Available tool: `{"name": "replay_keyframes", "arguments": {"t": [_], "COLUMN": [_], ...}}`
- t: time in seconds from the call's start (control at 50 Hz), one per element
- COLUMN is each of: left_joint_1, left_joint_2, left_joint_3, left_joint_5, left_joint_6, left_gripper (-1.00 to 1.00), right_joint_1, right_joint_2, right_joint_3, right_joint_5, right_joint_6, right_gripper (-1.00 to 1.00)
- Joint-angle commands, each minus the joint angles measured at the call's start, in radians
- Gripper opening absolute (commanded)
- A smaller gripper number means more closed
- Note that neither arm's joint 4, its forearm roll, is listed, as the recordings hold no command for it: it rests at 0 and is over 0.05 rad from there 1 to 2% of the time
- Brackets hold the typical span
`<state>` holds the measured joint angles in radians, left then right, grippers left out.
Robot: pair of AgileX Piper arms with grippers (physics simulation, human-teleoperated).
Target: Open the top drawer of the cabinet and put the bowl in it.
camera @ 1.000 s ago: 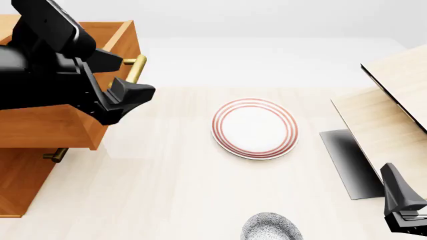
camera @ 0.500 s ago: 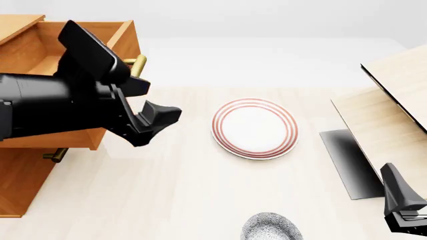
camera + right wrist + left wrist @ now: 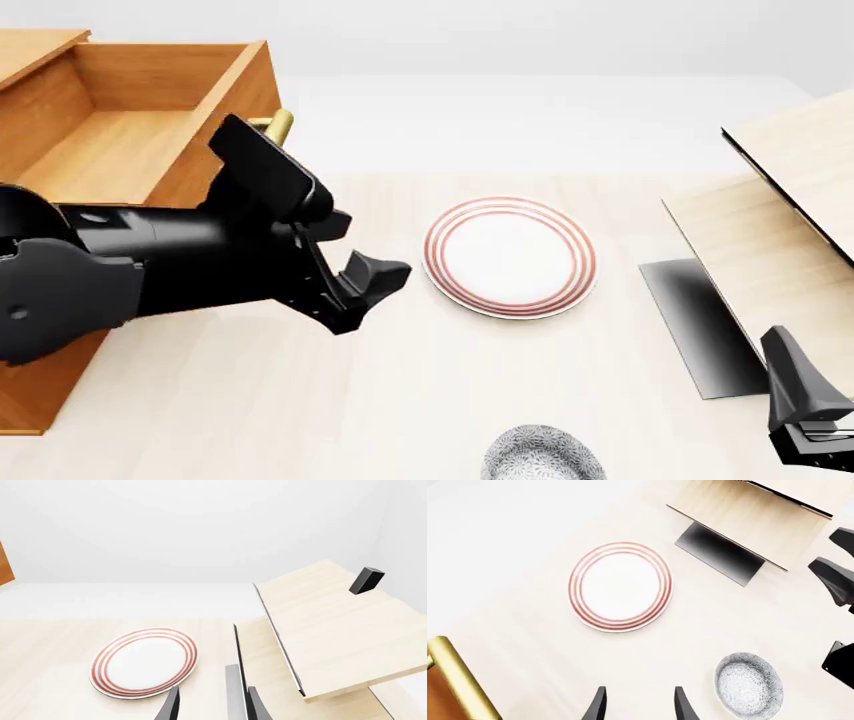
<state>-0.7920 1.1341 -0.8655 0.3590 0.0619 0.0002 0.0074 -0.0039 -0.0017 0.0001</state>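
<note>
The cabinet (image 3: 34,385) stands at the left with its top drawer (image 3: 120,140) pulled out and nothing showing inside; its brass handle (image 3: 278,128) peeks out behind my left arm. Down at the near edge of the front view, partly cut off, sits the speckled bowl (image 3: 541,455), which the left wrist view shows whole (image 3: 748,685). My left gripper (image 3: 363,292) hovers open over the table between cabinet and plate, nothing between its fingertips (image 3: 639,707). At the near right, my right gripper (image 3: 805,425) is open and holds nothing (image 3: 212,707). The bowl lies between the two grippers.
A flat white plate with red rings (image 3: 510,256) lies mid-table, also in both wrist views (image 3: 620,586) (image 3: 145,661). A pale light-wood structure (image 3: 781,190) with a dark panel beneath (image 3: 694,325) fills the right side. A brass handle (image 3: 460,680) shows in the left wrist view.
My left arm has swung away from the drawer handle, rightward and nearer, out over the table toward the plate. The drawer stays open. The right arm has not moved.
</note>
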Motion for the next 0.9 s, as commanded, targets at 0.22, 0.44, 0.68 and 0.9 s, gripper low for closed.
{"name": "replay_keyframes", "arguments": {"t": [0.22,0.44,0.68,0.9], "left_joint_1": [-0.058,-0.084,-0.104,-0.133], "left_joint_2": [0.106,0.168,0.228,0.286], "left_joint_3": [0.036,0.038,0.047,0.035], "left_joint_5": [-0.071,-0.108,-0.154,-0.193], "left_joint_6": [-0.089,-0.097,-0.125,-0.156], "left_gripper": [1.00,1.00,1.00,1.00], "right_joint_1": [0.000,0.000,0.000,0.000], "right_joint_2": [-0.001,-0.001,-0.001,-0.001], "right_joint_3": [0.001,0.001,0.001,0.001], "right_joint_5": [0.000,0.000,0.000,0.000], "right_joint_6": [0.000,0.000,0.000,0.000], "right_gripper": [1.00,1.00,1.00,1.00]}}
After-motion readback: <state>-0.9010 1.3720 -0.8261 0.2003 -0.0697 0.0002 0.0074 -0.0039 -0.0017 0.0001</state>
